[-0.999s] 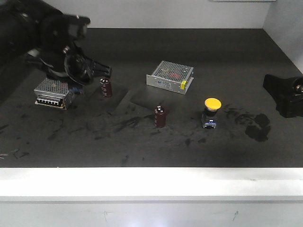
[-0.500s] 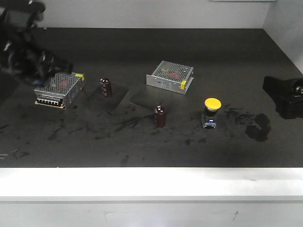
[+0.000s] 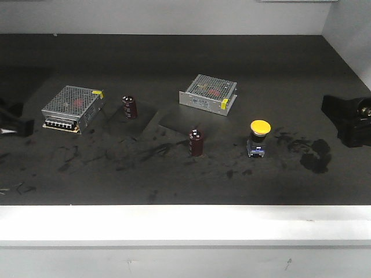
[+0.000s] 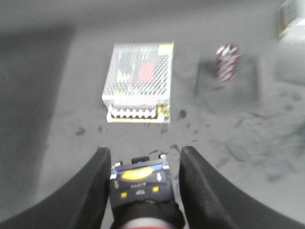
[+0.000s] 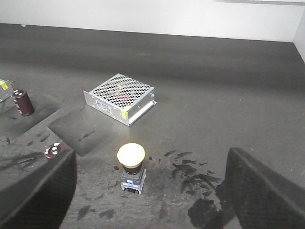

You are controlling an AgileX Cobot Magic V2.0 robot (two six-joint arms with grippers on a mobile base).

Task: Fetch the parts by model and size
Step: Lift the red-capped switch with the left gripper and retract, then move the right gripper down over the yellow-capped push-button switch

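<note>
In the left wrist view my left gripper (image 4: 145, 155) is shut on the red-capped push-button switch (image 4: 139, 181). Its blue-grey base points away and a sliver of red cap shows at the bottom edge. In the front view only a dark part of that gripper (image 3: 11, 120) shows at the far left edge. The yellow-capped push-button switch (image 3: 259, 138) stands upright on the dark mat right of centre. My right gripper (image 3: 352, 119) rests at the far right, wide open. In its wrist view the yellow switch (image 5: 131, 162) stands ahead of the gripper (image 5: 151, 164), untouched.
Two metal-mesh power supply boxes lie on the mat, one at the left (image 3: 71, 108) and one at the centre back (image 3: 208, 94). Two maroon capacitors (image 3: 130, 106) (image 3: 196, 142) stand between them. The mat's white front ledge (image 3: 185, 223) runs across the near side.
My left arm has pulled back from beside the left power supply box to the far left edge, nearly out of the front view. The right arm and the table's objects have not moved.
</note>
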